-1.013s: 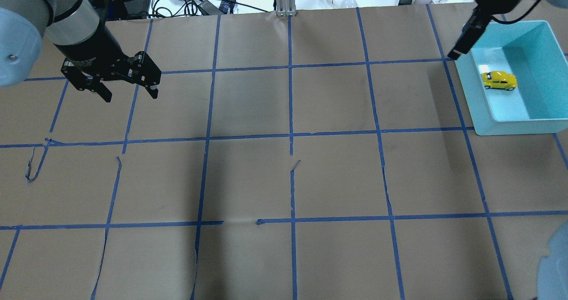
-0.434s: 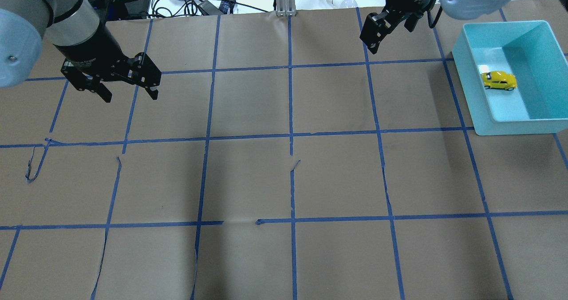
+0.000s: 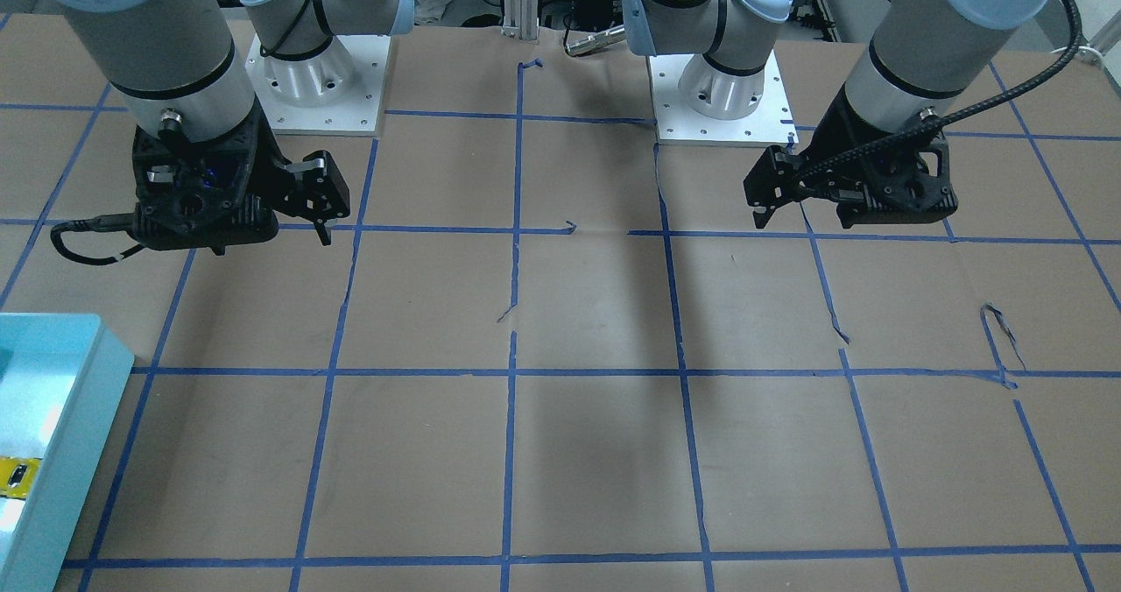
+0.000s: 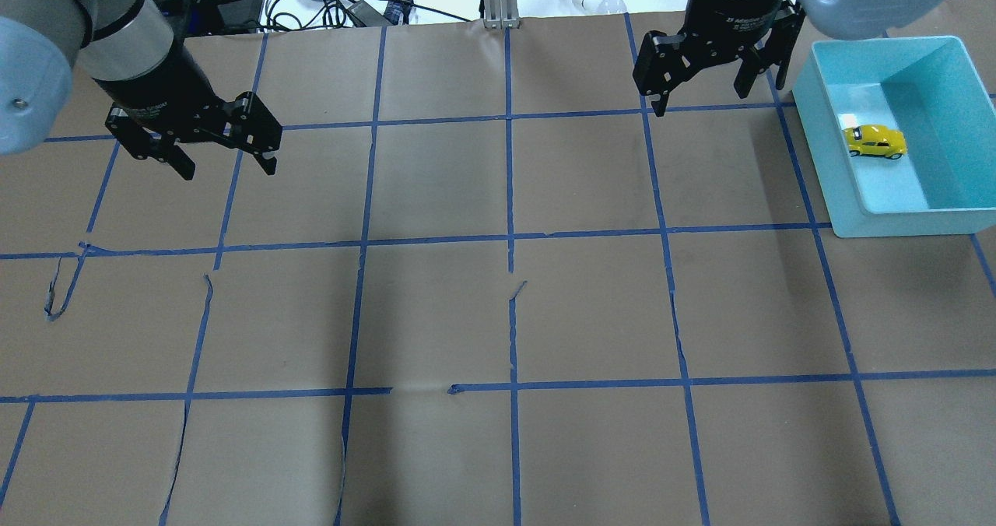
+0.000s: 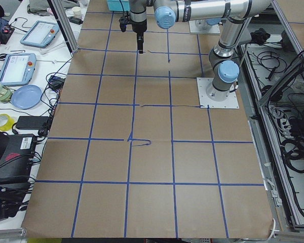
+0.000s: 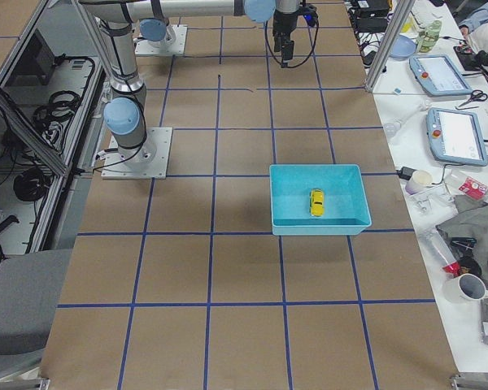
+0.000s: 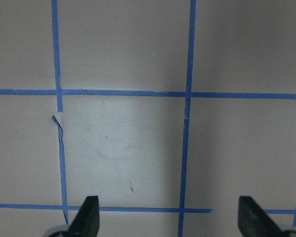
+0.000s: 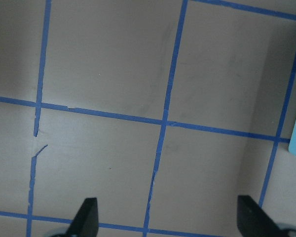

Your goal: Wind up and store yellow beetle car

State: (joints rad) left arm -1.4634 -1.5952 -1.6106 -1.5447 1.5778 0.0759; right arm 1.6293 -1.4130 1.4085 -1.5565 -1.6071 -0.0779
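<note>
the right pincer point(image 4: 700, 94) hangs spread and empty just beside the teal bin point(image 4: 895, 222). the left pincer point(image 4: 229, 168), spread too, hovers well apart over the bare worktop point(image 4: 506, 316). the yellow beetle car point(image 4: 876, 142) sits on its wheels inside the bin, so storing looks done. whether it is wound up cannot be told.

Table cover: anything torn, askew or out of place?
Only the blue tape grid looks odd: a loose strip at the left, a curled end at centre, a gap in one line. The yellow beetle car sits upright in the teal bin.
</note>
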